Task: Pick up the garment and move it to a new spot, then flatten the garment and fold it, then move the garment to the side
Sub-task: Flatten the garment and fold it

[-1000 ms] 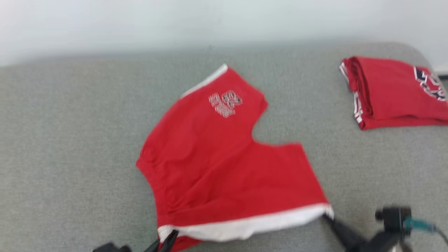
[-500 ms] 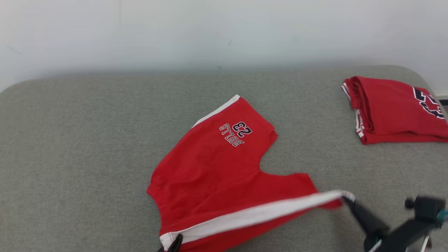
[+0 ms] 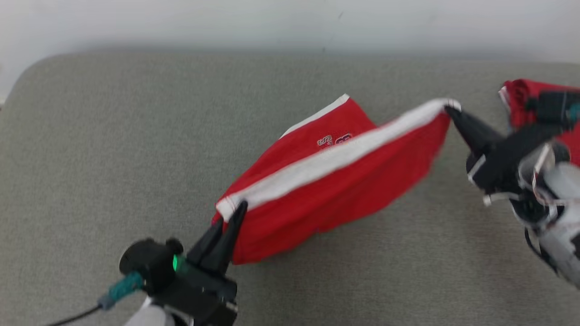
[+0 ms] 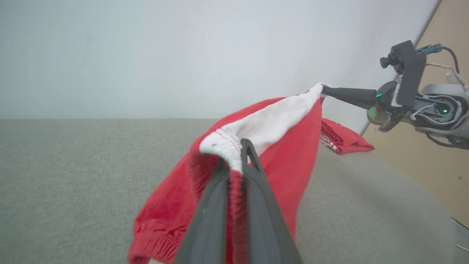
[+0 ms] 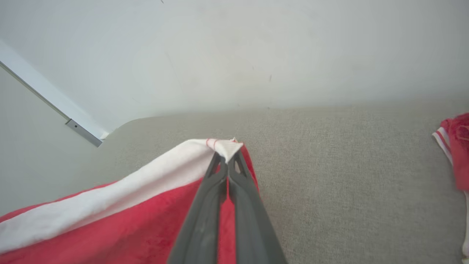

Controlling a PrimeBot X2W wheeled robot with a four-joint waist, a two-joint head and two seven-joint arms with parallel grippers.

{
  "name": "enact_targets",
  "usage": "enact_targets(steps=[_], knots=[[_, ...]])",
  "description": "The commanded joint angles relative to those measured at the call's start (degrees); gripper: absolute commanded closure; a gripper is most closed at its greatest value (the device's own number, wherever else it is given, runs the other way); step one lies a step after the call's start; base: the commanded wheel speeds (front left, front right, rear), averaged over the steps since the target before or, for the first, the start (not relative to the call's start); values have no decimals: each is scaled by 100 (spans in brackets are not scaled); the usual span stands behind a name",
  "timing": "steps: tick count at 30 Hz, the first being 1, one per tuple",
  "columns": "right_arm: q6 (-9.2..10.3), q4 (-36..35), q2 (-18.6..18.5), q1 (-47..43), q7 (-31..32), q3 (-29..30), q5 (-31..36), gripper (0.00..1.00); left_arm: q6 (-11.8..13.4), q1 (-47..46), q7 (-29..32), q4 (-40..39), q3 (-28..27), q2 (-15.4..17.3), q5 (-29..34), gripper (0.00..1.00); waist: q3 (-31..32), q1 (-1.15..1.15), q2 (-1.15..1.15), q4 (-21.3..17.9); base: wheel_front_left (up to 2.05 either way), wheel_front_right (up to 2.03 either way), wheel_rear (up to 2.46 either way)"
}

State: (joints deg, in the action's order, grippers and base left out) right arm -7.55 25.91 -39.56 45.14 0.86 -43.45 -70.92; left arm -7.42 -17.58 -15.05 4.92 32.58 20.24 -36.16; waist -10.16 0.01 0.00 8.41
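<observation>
since half a second ago the white side stripe of the red shorts [image 3: 344,194] has risen off the grey padded surface [image 3: 113,136] and swung over towards the far leg, so that it now covers part of the lettering [image 3: 334,139] that read plainly before. the head camera has shifted as well.

the left gripper [image 3: 240,208] is clamped on the near end of the stripe. in the left wrist view its two dark fingers [image 4: 236,157] pinch the white stripe with red cloth [image 4: 289,146] squeezed between them. the right gripper [image 3: 448,108] is closed on the other end, and in its own view the finger tips [image 5: 227,156] meet on the white corner above the red cloth [image 5: 128,227].

the stripe runs taut between the two grips, higher at the right end. the rest of the shorts hangs below it, with the lower folds apparently touching the surface, though blur makes that contact hard to judge.

a folded red garment [image 3: 516,95] lies at the right edge of the surface, partly behind the right arm, apart from the shorts. a pale wall [image 3: 272,22] stands behind.
</observation>
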Motion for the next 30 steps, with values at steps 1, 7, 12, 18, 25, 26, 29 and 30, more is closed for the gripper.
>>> enact_targets(steps=[1, 7, 12, 18, 25, 26, 29, 30], knots=[[17, 169, 131, 225, 89, -48, 105, 100, 1, -171, -16, 96, -45, -75, -105, 100, -455, -1, 0, 323, 0, 0, 0], [17, 1112, 723, 1383, 465, -422, 550, 100, 0, -734, -16, 581, -21, -271, -253, 100, -826, -1, 0, 462, 0, 0, 0], [17, 1811, 1133, 2029, 526, -753, 775, 100, -1, -959, -16, 814, -56, -362, -331, 100, -1065, -1, 0, 513, 0, 0, 0], [17, 2444, 1368, 2514, 383, -1159, 983, 100, -1, -1064, -16, 950, -114, -464, -296, 100, -1248, -1, 0, 553, 0, 0, 0], [17, 3067, 1574, 2867, 216, -1375, 962, 100, -1, -1102, -16, 1098, -363, -597, -149, 100, -1405, -1, 0, 582, 0, 0, 0], [17, 3125, 1597, 2909, 193, -1411, 968, 100, -1, -1108, -16, 1137, -341, -629, -147, 100, -1424, -1, 0, 589, 0, 0, 0], [17, 3275, 1671, 2968, 127, -1520, 952, 100, 0, -1183, -16, 1206, -371, -647, -36, 100, -1458, -1, 0, 591, 0, 0, 0], [17, 3329, 1696, 2986, 102, -1561, 960, 100, -1, -1186, -16, 1241, -362, -661, -8, 100, -1460, -1, 0, 587, 0, 0, 0]])
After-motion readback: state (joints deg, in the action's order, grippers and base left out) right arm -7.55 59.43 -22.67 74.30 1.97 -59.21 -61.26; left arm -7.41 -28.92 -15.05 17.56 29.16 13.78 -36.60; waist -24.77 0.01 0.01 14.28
